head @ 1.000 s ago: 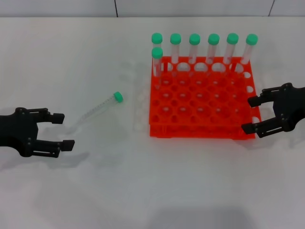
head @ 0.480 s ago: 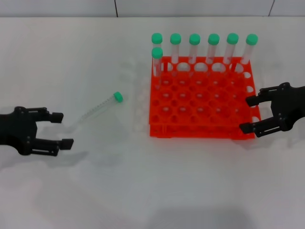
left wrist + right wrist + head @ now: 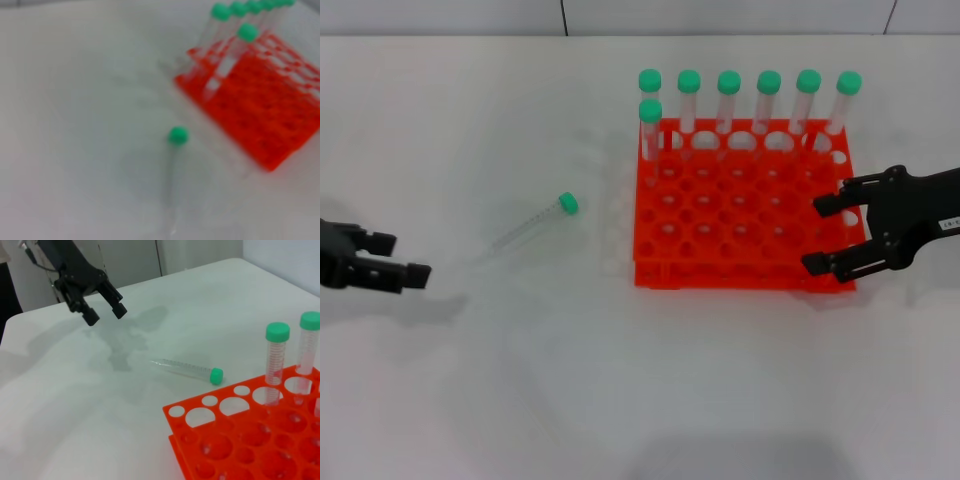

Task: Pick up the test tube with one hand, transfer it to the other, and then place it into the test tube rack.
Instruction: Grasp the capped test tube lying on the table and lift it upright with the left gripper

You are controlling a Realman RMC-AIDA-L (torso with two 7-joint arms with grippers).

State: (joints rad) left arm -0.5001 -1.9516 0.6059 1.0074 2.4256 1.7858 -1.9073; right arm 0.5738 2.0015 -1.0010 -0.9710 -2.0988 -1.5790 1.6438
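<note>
The test tube (image 3: 530,226), clear with a green cap, lies flat on the white table to the left of the test tube rack (image 3: 740,276), cap toward the rack. It also shows in the left wrist view as the tube (image 3: 173,180) and in the right wrist view as the tube (image 3: 186,369). My left gripper (image 3: 402,258) is open at the far left, well apart from the tube; the right wrist view shows this left gripper (image 3: 105,315) open above the table. My right gripper (image 3: 816,236) is open over the rack's right edge, holding nothing.
Several green-capped tubes (image 3: 728,100) stand upright along the rack's back row, and one more tube (image 3: 649,125) stands at the left of the second row. The orange rack (image 3: 235,445) fills the near corner of the right wrist view. Bare white table lies in front.
My left gripper has drawn back to the left, away from the lying tube. My right gripper has moved left, from the rack's right edge a little further in over the rack. The tube has not moved.
</note>
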